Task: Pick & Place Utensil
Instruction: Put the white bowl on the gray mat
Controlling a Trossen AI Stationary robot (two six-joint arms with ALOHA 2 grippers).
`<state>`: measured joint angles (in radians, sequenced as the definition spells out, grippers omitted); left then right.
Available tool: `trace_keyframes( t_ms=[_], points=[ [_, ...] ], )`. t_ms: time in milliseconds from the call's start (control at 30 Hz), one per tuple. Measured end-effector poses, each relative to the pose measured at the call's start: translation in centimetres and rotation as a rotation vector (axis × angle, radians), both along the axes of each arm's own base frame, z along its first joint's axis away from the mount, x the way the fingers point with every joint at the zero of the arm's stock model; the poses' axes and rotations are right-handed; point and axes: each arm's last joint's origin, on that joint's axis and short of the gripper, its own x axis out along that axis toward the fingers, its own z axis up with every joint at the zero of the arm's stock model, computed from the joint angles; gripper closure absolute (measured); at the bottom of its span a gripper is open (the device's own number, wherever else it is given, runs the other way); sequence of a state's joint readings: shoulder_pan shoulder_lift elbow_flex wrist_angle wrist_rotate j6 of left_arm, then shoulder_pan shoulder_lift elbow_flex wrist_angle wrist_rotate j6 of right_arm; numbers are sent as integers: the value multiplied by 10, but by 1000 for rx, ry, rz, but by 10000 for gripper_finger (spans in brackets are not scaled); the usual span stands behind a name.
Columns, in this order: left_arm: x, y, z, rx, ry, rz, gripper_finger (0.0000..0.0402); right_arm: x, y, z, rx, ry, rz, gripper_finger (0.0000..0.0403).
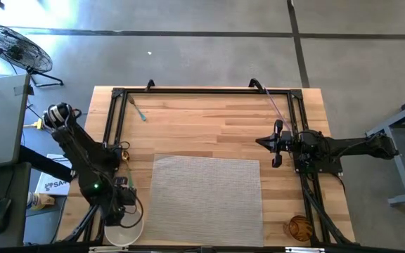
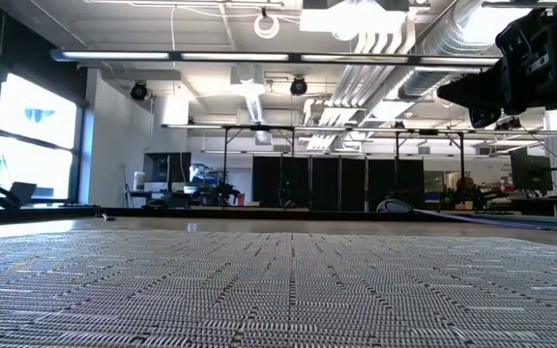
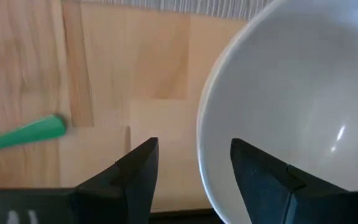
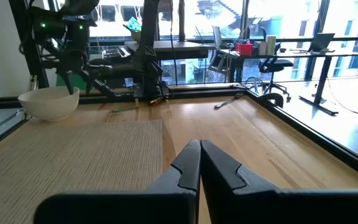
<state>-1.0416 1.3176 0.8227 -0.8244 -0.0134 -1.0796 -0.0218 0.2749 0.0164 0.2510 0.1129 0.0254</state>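
Bowl [image 1: 129, 232] at the near-left corner of the table [image 1: 209, 126], just off the mat [image 1: 206, 197]. Directly above its rim: left gripper [image 3: 194, 162], fingers parted, nothing between them but bare wood and the bowl's edge.

Green utensil [image 3: 25, 134] flat on the wood, beside the bowl but not touching it. Only its tip seen from the left wrist, outside the gap, past the finger on the side away from the bowl. Also seen from the right wrist as a thin green streak on the wood near the left arm's base; visible beside that arm from above.

Long axis: roughly in line with the gap between the fingers, not across it. Probably calls for a sideways shift away from the bowl, plus something like a quarter turn of the wrist, to straddle the handle before coming down.

Second utensil [image 1: 138, 109], slim, far off near the back-left corner, well apart from both arms.

Right gripper [image 1: 278, 144] parked at the table's right side, fingers pressed together, holding nothing, and far from the green utensil. Left arm much the nearer, so likely its job. Main risk: clipping the bowl's rim during the shift.
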Motion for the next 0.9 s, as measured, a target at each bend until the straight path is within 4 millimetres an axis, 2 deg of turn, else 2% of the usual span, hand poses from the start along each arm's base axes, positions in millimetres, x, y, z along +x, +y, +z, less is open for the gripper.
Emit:
trace_keyframes(
  t_ms=[267,367,767,900],
  points=[
    [1,-4,-9,18,52,-9,205,0,0,0,0,0,0,401],
    [1,-5,-8,4,61,-26,216,0,0,0,0,0,0,399],
    [1,-5,-8,-1,61,-52,373,0,0,0,0,0,0,399],
    [3,-9,-1,-16,41,-79,395,0,0,0,0,0,0,398]
  ],
)
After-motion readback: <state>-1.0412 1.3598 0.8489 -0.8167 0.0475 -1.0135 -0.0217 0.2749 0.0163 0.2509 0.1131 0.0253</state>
